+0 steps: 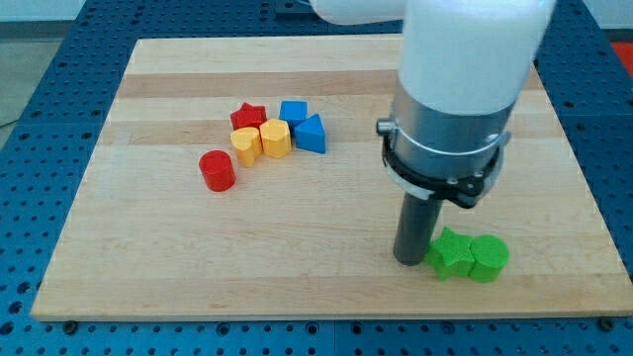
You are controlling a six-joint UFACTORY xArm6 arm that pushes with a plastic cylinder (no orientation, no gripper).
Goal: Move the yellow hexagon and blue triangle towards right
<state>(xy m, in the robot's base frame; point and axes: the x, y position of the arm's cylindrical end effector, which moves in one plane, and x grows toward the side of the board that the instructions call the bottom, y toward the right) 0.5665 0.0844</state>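
The yellow hexagon sits in a tight cluster left of the board's middle, touching the blue triangle on its right. A second yellow block touches the hexagon's left side. A red star and a blue cube sit just above them. My tip rests on the board near the view's bottom right, well to the right of and below the cluster. It stands right beside a green star.
A red cylinder stands alone left of and below the cluster. A green cylinder touches the green star's right side. The wooden board lies on a blue perforated table. The arm's wide white and grey body hides part of the board's right side.
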